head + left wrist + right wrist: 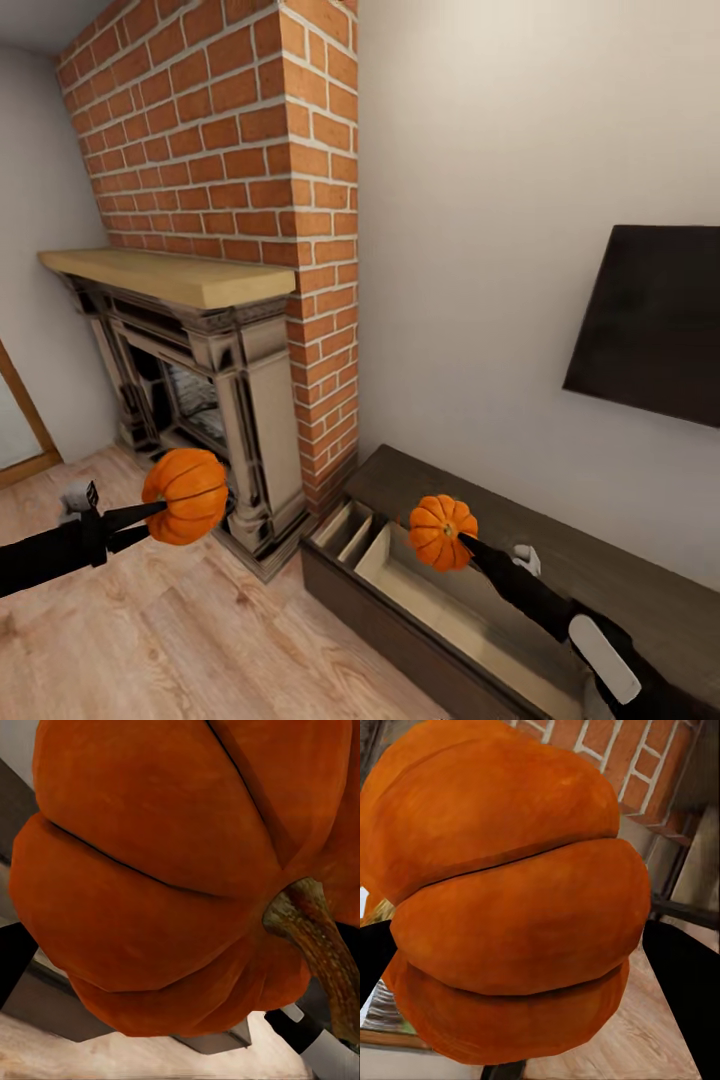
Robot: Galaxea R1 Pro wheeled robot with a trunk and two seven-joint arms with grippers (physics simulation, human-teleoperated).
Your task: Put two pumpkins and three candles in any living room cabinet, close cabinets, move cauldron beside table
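Pumpkins (185, 496) (442, 531) held, smaller's stem facing camera

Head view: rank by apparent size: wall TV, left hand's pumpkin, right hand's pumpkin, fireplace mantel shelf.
1. Mantel shelf, widest.
2. Wall TV, cropped by the frame edge, so its rank against the shelf is unsure.
3. Left hand's pumpkin.
4. Right hand's pumpkin, looks smaller; camera distance may add to that.

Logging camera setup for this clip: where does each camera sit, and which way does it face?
Head view: high, facing forward and down at the fireplace and open cabinet; both arms show.
Left wrist view: near the left gripper, facing its larger pumpkin.
Right wrist view: near the right gripper, facing its smaller pumpkin.
Shared: head view shows both pumpkins.
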